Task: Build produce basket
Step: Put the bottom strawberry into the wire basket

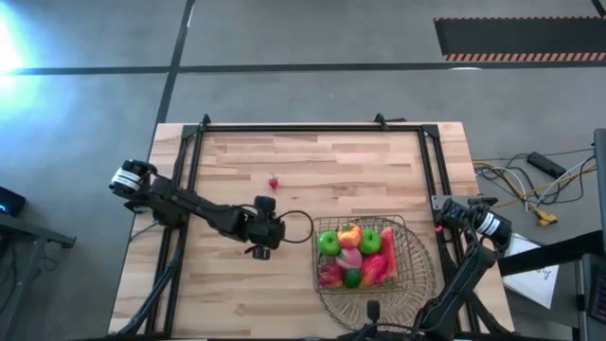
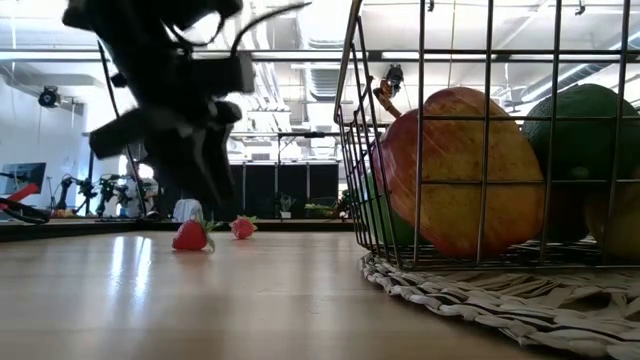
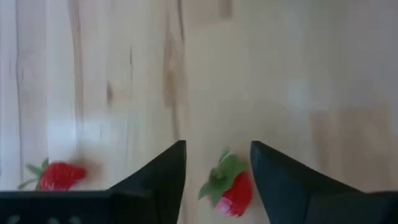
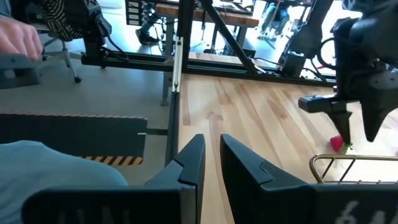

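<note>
My left gripper (image 1: 265, 237) hangs over the middle of the table, left of the basket, fingers pointing down and open (image 3: 217, 149). A small red strawberry (image 3: 231, 188) lies on the wood between its fingers, untouched. A second strawberry (image 3: 57, 175) lies beside it; both show in the low view (image 2: 190, 236) (image 2: 243, 228). In the high view one berry (image 1: 273, 182) shows farther back. The copper wire basket (image 1: 417, 248) holds green, red and orange produce (image 1: 355, 254) and stands on a woven mat (image 2: 480, 295). My right gripper (image 4: 211, 140) waits at the near edge (image 1: 374, 311), its fingers a narrow gap apart.
A black frame (image 1: 284, 128) runs along the far edge and both sides of the table. Bare wood lies to the left of and behind the basket. Cables (image 1: 521, 185) lie on the floor off the right edge. A person's hand (image 4: 18, 37) shows beyond the table.
</note>
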